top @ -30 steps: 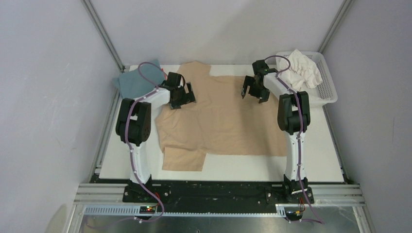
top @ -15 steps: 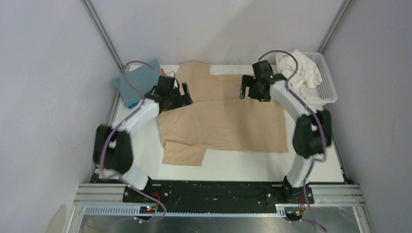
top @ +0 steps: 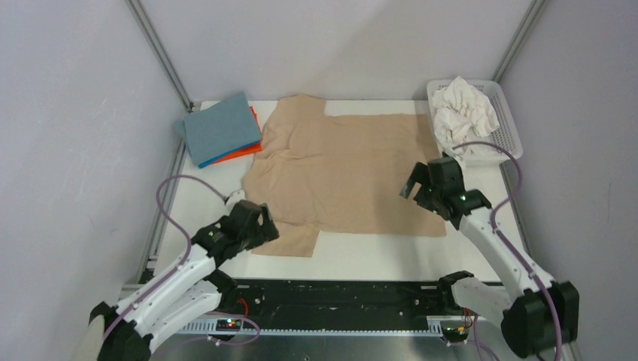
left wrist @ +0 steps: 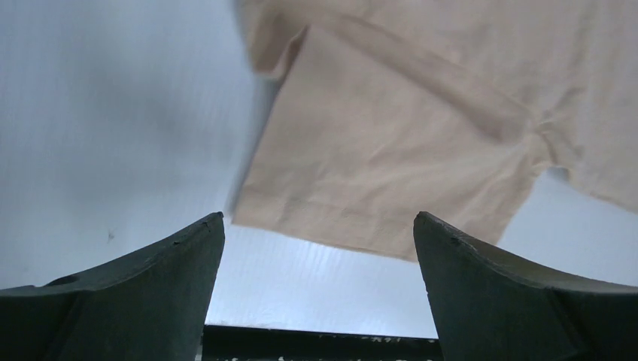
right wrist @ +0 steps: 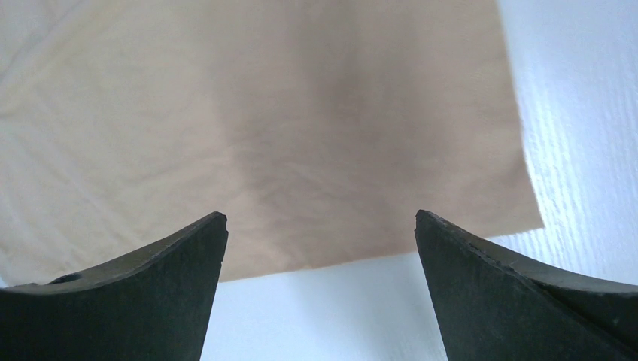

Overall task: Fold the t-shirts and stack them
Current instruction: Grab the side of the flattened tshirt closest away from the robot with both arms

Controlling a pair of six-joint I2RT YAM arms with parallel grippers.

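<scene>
While the tan t-shirt (top: 346, 177) lies spread flat mid-worktop (top: 376, 256), both grippers hover wide apart and empty: the left gripper (top: 259, 226) beside its near-left sleeve, the right gripper (top: 421, 188) over its near-right corner. A folded grey-blue shirt (top: 218, 129) tops an orange shirt (top: 242, 153) far left (a white shirt (top: 466, 113) fills the basket (top: 513, 139)).

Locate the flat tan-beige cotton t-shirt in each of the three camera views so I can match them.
Top external: the tan-beige t-shirt lies spread across the middle of the table.
Left wrist: its near-left sleeve fills the centre and upper right.
Right wrist: its near-right hem corner and body fill the upper frame.
Shared landmark: the white tabletop bordering the shirt's near edge.
</scene>
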